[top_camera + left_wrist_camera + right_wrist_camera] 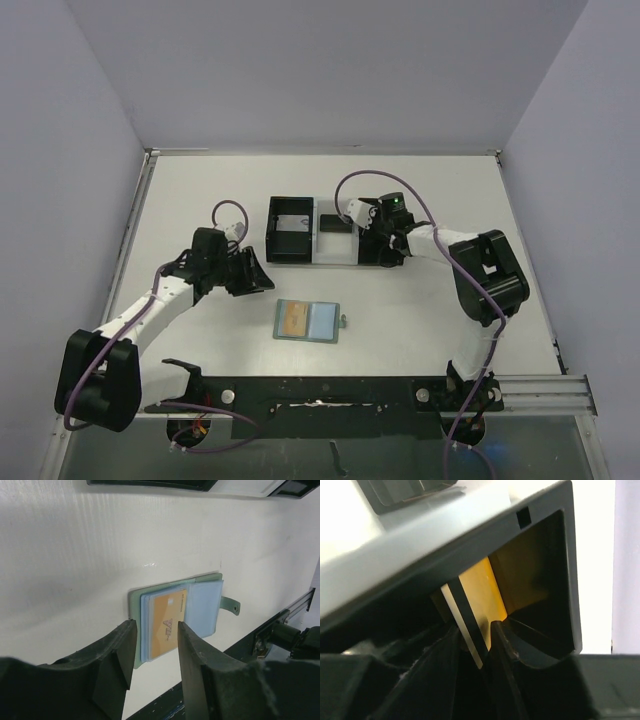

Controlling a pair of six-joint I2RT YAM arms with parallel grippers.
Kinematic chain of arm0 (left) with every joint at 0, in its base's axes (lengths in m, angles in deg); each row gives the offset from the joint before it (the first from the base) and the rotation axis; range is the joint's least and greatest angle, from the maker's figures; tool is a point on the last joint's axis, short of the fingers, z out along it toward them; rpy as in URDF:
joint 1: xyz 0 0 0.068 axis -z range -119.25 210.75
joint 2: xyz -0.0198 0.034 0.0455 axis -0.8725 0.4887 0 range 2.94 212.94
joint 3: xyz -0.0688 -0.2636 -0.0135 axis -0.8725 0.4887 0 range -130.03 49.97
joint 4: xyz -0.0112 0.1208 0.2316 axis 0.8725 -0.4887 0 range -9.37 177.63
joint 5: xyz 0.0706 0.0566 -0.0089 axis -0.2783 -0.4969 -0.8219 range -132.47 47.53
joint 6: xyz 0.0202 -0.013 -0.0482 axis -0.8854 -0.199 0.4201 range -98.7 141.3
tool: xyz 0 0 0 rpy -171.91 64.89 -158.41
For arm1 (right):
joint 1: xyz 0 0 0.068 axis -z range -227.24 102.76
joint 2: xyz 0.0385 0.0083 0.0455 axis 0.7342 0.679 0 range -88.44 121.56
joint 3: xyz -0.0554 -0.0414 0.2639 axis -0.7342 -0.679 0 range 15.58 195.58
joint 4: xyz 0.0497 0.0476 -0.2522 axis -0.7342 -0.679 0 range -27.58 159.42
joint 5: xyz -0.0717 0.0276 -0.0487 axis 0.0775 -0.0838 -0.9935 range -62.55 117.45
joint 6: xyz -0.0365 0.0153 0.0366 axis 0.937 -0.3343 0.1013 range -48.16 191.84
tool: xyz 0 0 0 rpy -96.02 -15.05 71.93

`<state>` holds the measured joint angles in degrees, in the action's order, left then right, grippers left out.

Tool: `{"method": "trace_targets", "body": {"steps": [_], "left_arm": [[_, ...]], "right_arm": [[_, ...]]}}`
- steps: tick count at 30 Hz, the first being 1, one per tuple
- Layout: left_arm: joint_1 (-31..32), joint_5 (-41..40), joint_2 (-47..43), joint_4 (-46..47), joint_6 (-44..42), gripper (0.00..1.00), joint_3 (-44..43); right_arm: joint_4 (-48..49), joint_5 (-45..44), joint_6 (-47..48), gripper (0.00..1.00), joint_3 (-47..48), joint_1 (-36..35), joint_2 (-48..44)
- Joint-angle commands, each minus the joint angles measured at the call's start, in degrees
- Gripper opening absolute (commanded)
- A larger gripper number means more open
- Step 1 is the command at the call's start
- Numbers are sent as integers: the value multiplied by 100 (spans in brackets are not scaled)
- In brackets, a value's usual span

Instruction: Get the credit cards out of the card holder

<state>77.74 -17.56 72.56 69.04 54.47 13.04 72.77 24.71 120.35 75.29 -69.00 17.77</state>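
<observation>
White table, enclosed by grey walls. The card holder [307, 321] lies open and flat near the middle of the near edge, with an orange card [167, 622] seen in one pocket. The left gripper [155, 628] is held near it, jaws apart and empty. The right gripper [476, 630] is lowered into the right compartment of the tray [271, 232] at the table's centre, a yellow card [477, 592] between its fingers; whether it is gripped or released cannot be told. Step judged in hand: one card being deposited, the next approached. A pinch on the orange card's exposed edge is called for.

Robot lab test cell: white table [200, 200] boxed by plain grey walls [330, 70], arms [150, 305] mounted on black rail [320, 392].
</observation>
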Motion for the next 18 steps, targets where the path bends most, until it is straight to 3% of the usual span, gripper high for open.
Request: {"method": "trace_targets", "body": {"steps": [1, 4, 11, 18], "left_arm": [[-97, 457, -8, 340, 135, 35, -147], [-92, 516, -10, 456, 215, 28, -96], [-94, 341, 121, 370, 199, 29, 30], [-101, 309, 84, 288, 173, 39, 42]], "right_arm": [[334, 300, -111, 34, -69, 108, 21], [195, 281, -183, 36, 47, 127, 70], [414, 174, -277, 41, -44, 248, -131], [361, 483, -626, 44, 15, 253, -337]]}}
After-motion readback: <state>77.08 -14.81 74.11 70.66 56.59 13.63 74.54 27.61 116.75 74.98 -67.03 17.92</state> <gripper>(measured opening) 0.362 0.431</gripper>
